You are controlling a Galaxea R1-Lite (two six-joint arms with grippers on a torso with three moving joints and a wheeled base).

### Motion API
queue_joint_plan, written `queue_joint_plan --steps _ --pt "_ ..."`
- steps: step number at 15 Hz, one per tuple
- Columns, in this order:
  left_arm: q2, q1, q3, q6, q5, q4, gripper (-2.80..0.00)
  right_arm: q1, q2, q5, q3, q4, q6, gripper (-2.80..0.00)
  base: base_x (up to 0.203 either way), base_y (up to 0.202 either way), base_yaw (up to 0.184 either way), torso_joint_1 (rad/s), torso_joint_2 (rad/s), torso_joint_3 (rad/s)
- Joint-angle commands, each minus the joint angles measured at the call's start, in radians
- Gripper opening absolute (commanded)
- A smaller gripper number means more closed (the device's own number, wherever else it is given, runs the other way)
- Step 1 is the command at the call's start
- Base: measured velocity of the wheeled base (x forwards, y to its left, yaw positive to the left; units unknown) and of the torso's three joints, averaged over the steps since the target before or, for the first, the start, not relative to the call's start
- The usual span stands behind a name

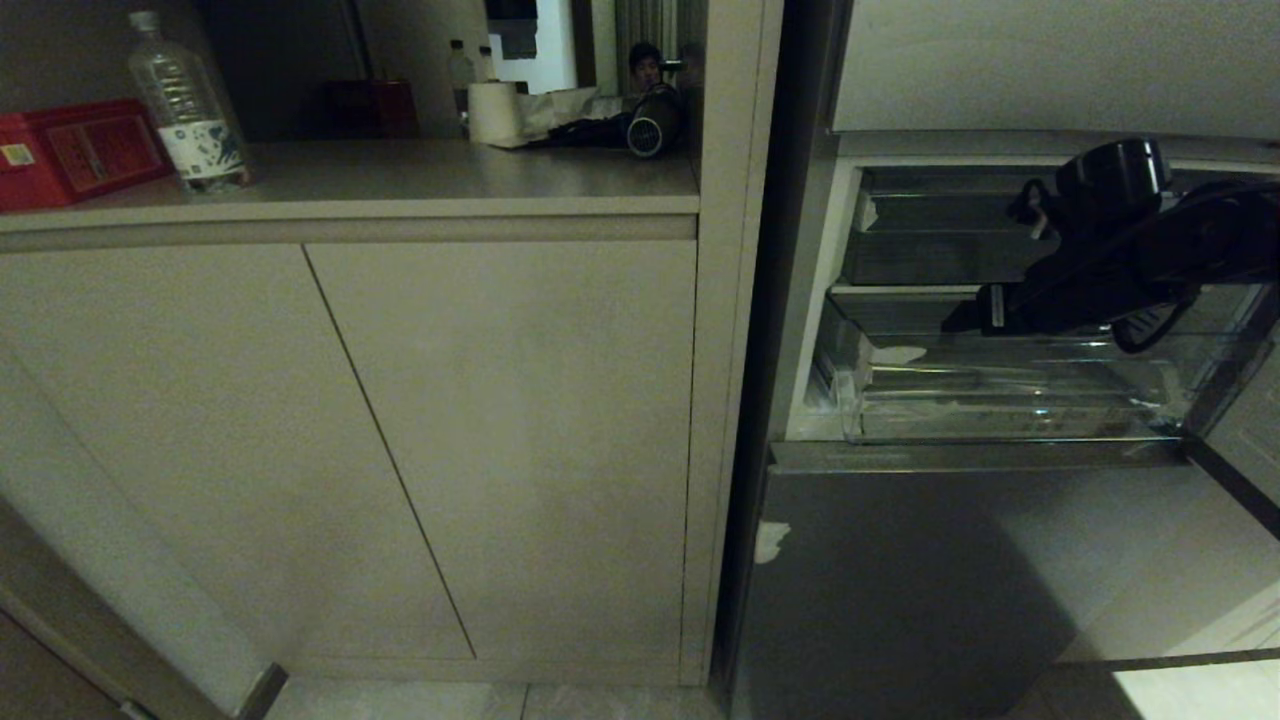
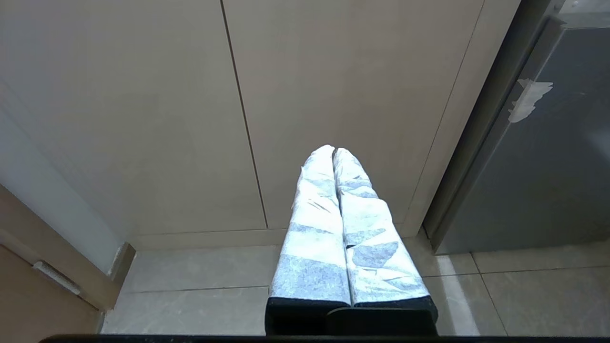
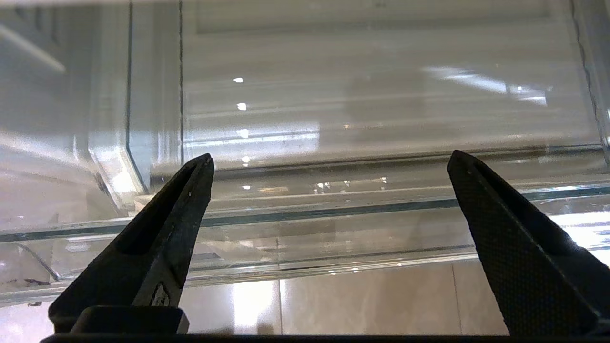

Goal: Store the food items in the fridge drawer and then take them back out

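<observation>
RISK: right gripper (image 3: 329,162) could knock the clear lip of the drawer (image 1: 1000,415), hard to see, no food in view | POSE: right arm slants down over the drawer at 3 o'clock, jaws spread wide, empty | LEFT: left gripper (image 2: 333,151) parked low, fingers pressed together, holding nothing.

No legible text in any of my views. Red box (image 1: 75,150) on the counter: yellow sticker and dark panel, print too small to read. Water bottle (image 1: 190,105) beside it: patterned label, no wording I can make out. Nothing printed on my fingers or the drawer.
</observation>
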Motion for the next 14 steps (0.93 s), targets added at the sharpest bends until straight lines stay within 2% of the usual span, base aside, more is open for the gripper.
queue_joint_plan --steps 1,5,8,14 --pt "0.0 0.001 0.0 0.0 0.001 0.0 -2.8 -0.001 0.007 -0.001 -0.018 0.013 0.004 0.0 0.0 0.0 0.0 0.0 0.0 0.0" --pt "0.0 0.0 0.0 -0.001 0.001 0.0 -2.8 -0.002 0.054 -0.01 -0.027 -0.039 0.004 0.0 0.0 0.0 0.0 0.0 0.0 0.0" --pt "0.0 0.0 0.0 0.0 0.001 0.0 -2.8 -0.009 0.044 -0.012 -0.009 -0.024 0.008 0.0 0.0 0.0 0.0 0.0 0.0 0.0" --pt "0.0 0.0 0.0 0.0 0.001 0.0 -2.8 -0.01 -0.039 -0.005 -0.01 0.142 0.039 0.0 0.0 0.0 0.0 0.0 0.0 0.0"
